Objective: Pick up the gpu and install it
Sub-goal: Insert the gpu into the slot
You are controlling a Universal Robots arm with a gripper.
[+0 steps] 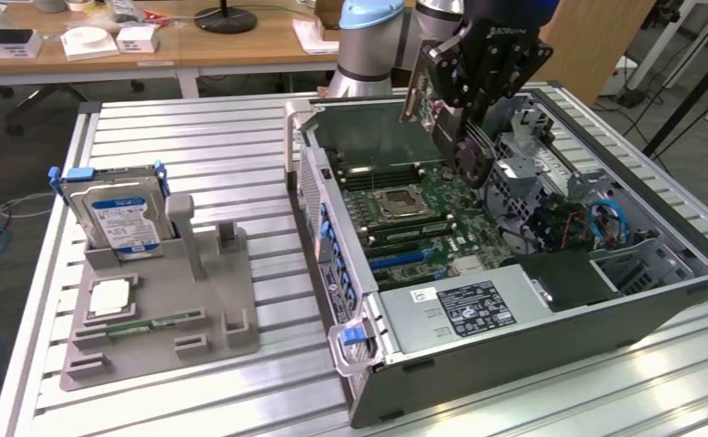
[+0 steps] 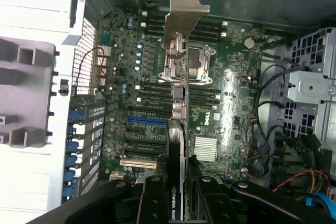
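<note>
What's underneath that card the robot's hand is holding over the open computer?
Below the gpu, gripped in the hand, lies the motherboard: processor socket, memory slots, a blue expansion slot. The strip of board directly behind the card's edge is covered.

HDD (image 1: 117, 217) upright in grey holder (image 1: 212, 293); CPU (image 1: 109, 299), RAM stick (image 1: 154, 322) flat.

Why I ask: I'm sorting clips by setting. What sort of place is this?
Likely a robotics lab within an office: a slatted aluminium workbench, an open grey computer tower case with the end effector holding a thin black graphics card over it, and cluttered wooden desks behind.
</note>
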